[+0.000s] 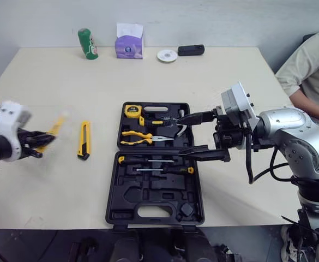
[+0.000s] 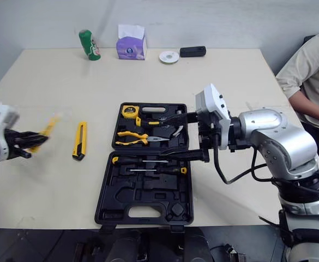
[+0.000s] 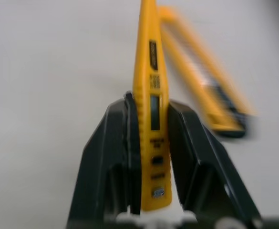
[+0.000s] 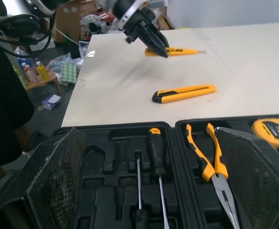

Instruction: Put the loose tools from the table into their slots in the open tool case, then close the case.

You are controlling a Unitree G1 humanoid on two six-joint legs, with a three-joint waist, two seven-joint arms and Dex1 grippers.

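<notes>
Table [image 1: 214, 76]: tester pen [image 3: 149, 71] in left hand [image 1: 46, 140]

The long table top [image 1: 50, 87] reads pale cream on my screen. The moulded plastic tool case [image 1: 158, 188] is black all through. In it I see a round yellow tape measure [image 1: 132, 111] with a black face, yellow-handled long-nose pliers [image 1: 140, 137] with grey steel tips, and black-handled screwdrivers [image 1: 132, 160] with yellow caps. The flat utility knife [image 1: 83, 140] is yellow with black trim. The slim plastic tester pen [image 3: 151, 119] is yellow with small black markings, and the fingers [image 3: 110, 157] of my left gripper [image 3: 151, 102] are black. At the back stand a green can [image 1: 87, 43] and a purple-and-white tissue box [image 1: 129, 43].
</notes>
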